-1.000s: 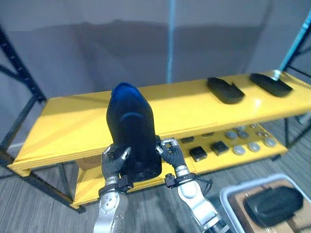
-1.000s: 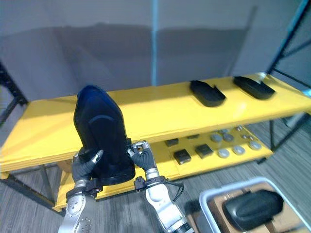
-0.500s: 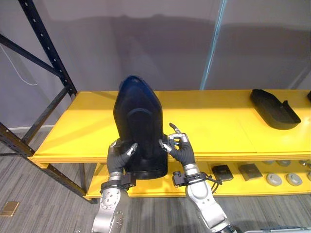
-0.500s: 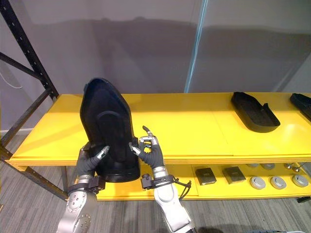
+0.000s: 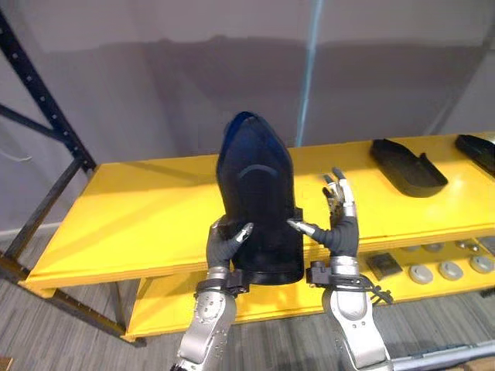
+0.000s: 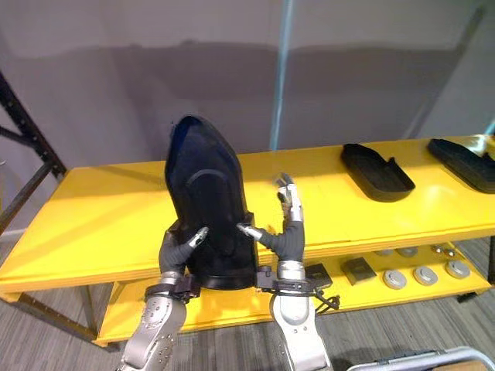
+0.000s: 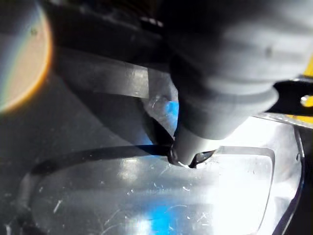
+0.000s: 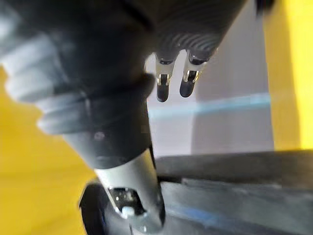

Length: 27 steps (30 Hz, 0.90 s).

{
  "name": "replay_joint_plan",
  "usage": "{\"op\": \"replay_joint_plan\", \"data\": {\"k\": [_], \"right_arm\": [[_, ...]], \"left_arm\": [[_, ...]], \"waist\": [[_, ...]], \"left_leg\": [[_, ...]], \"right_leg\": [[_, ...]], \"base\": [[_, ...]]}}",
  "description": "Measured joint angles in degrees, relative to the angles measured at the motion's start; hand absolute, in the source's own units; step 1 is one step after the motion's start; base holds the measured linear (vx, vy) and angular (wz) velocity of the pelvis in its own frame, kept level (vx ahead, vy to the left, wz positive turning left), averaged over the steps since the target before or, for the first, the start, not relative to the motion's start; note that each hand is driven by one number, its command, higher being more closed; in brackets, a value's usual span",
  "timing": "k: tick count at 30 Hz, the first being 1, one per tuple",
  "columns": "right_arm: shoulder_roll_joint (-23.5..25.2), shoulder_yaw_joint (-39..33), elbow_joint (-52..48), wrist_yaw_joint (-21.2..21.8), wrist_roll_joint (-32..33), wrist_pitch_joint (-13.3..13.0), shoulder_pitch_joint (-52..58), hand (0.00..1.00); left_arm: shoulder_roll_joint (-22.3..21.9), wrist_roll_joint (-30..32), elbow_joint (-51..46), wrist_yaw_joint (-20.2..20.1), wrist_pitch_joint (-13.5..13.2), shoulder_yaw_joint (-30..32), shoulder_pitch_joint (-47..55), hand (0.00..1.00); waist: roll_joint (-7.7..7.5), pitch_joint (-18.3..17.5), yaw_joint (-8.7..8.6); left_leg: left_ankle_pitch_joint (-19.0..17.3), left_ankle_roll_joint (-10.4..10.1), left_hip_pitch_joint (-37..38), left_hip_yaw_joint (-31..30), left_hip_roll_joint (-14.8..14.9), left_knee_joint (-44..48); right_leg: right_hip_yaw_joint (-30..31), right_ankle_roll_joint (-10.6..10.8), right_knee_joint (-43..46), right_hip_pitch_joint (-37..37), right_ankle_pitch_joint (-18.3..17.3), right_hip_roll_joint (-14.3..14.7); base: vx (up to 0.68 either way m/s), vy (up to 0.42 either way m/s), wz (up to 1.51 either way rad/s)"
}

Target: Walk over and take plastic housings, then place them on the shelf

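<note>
**Task item.** A glossy black plastic housing (image 5: 259, 197), tall with a rounded top, stands on end in front of the yellow shelf (image 5: 131, 224). Its lower end overlaps the front edge of the top board. Whether it touches the board cannot be told.

**Left hand.** The left hand (image 5: 223, 246) grips the lower left edge of the housing. Its thumb (image 5: 243, 231) is curled over the front face and its fingers pass behind. The left wrist view shows the thumb tip (image 7: 188, 157) pressed onto the shiny surface.

**Right hand.** The right hand (image 5: 340, 230) is just beside the lower right edge of the housing. Its fingers (image 5: 338, 189) are straight, spread and pointing up, clear of the housing. Only the thumb (image 5: 302, 227) reaches across to that edge.

**Top board, right part.** Two flat black tray-shaped plastic housings lie here, well apart from the hands. One (image 5: 407, 166) is nearer the middle. The other (image 5: 477, 151) is at the far right.

**Lower yellow board** (image 6: 139, 313). Small black square parts (image 6: 358, 270) and grey round discs (image 6: 394, 278) lie in rows at its right.

**Surroundings.** A black perforated rack upright (image 5: 39, 100) stands at the left. A pale blue vertical pole (image 5: 312, 69) rises behind the shelf against a grey wall.
</note>
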Motion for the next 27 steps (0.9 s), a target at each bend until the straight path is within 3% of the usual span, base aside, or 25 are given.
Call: {"op": "replay_joint_plan", "data": {"k": [3, 5, 7, 15, 20, 27], "right_arm": [[1.3, -6.3, -3.4, -0.8, 6.2, -0.5, 2.5, 0.00], [1.4, -18.8, -5.0, -2.7, 10.7, -2.2, 5.0, 0.00], [-1.0, -22.5, -5.0, -2.6, 12.0, -2.9, 10.7, 0.00], [-2.4, -20.1, -1.4, 8.0, 10.1, -1.7, 24.7, 0.00], [-2.5, -19.3, 0.1, 10.6, 7.9, -1.2, 26.8, 0.00], [-3.8, -13.2, 1.9, 11.8, 5.7, -0.5, 26.7, 0.00]], "left_arm": [[-0.2, 0.1, 1.6, 0.6, 0.2, 1.3, -2.3, 1.00], [0.9, 0.0, 3.1, 2.1, 0.2, 8.3, -2.5, 1.00], [3.4, -0.5, 4.8, 4.0, 0.3, 14.2, -3.8, 1.00], [7.6, -0.4, 6.7, 6.2, 0.5, 22.7, -13.7, 1.00], [12.6, -3.1, 13.5, 5.9, 0.4, 23.1, -19.9, 1.00], [19.8, -7.6, 28.9, 6.0, 1.7, 23.6, -33.1, 1.00]], "waist": [[0.06, 0.0, -1.03], [0.16, 0.1, -2.39], [0.78, 0.7, -4.08], [2.06, 6.0, -6.80], [2.95, 9.7, -8.23], [3.43, 13.4, -8.10]], "left_leg": [[0.0, 0.0, -0.1, 1.5, 0.3, -0.3], [-0.2, -0.3, -0.4, 3.4, 0.6, -0.4], [-0.3, -0.4, -1.7, 4.7, 0.9, -0.4], [-0.8, -1.1, -3.8, 9.8, 1.7, -0.2], [-0.8, -1.1, -4.5, 10.5, 1.9, 0.1], [-0.6, -1.2, -8.1, 10.7, 2.1, 1.5]], "right_leg": [[1.6, -0.1, -0.1, -0.9, 0.3, 0.5], [3.4, -0.4, -0.9, -1.8, 1.0, 1.0], [4.9, -0.4, -1.4, -3.4, 1.6, 1.4], [9.8, -0.8, -2.3, -7.6, 3.8, 2.7], [10.8, -1.0, -3.0, -8.2, 4.6, 3.0], [11.5, -1.4, -3.1, -11.3, 5.7, 3.0]], "base": [[0.01, -0.002, -0.30], [0.01, 0.002, -0.40], [0.00, -0.010, -0.38], [-0.02, -0.018, -0.35], [-0.02, -0.021, -0.11], [-0.01, -0.010, -0.01]]}}
